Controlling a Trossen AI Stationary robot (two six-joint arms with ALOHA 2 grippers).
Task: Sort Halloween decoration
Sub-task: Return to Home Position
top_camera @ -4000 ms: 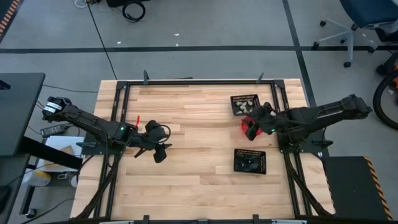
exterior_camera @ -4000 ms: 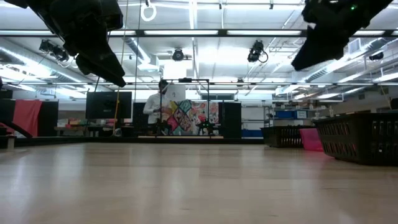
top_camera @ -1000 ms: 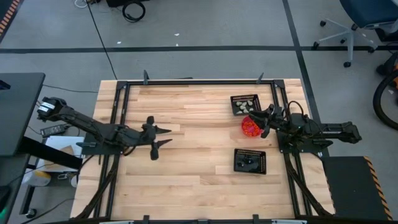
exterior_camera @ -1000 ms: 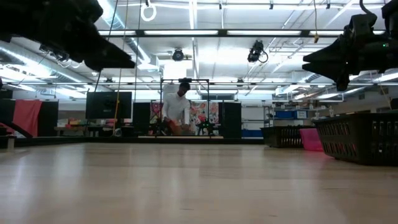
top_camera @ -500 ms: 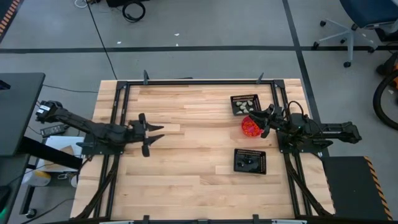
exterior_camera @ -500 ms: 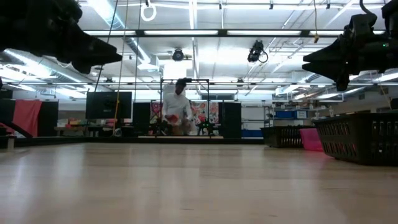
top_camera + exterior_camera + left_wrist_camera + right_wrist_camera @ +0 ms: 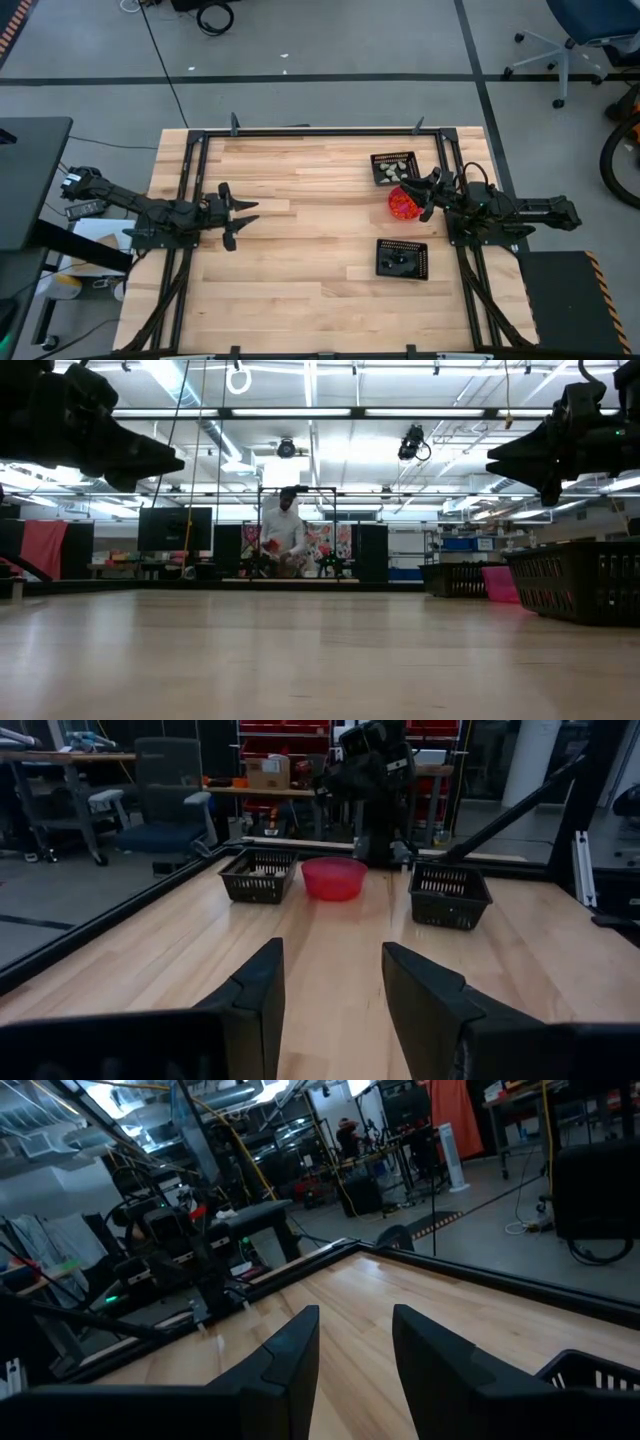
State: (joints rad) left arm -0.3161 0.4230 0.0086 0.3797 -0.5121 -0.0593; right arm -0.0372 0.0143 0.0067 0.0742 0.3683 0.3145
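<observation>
Located Halloween decoration [image 7: 403, 207] in three containers grouped right of centre in the high view. Found pale cream pieces [image 7: 391, 173] in upper black mesh tray [image 7: 377, 159], orange pieces [image 7: 400, 203] in round pink bowl [image 7: 392, 196] just below it, and dark pieces [image 7: 399, 262] in lower black mesh tray [image 7: 381, 245], set apart farther down the frame. Could not make out single shapes.

Noted right hand [image 7: 418, 193] just beside the bowl, overlapping its right rim from above. Found its fingers [image 7: 290, 1350] parted with nothing between them, only bare wood showing in the gap in the right wrist view. Seen raised clear of surface [image 7: 310, 290] at upper right of the low view.

Noted left hand [image 7: 248, 213] left of centre, well apart from all three containers. Found it spread and empty, pointing toward them across bare wood. Confirmed through left wrist view: bowl between both trays at the far side, right arm [image 7: 375, 775] rising directly behind the bowl.

Recorded black metal frame [image 7: 310, 131] round the surface edge, office chair [image 7: 575, 35] on the floor at upper right, coiled cable [image 7: 214, 16] at top. Observed a person [image 7: 283, 535] standing in the room beyond, mid-frame in the low view.
</observation>
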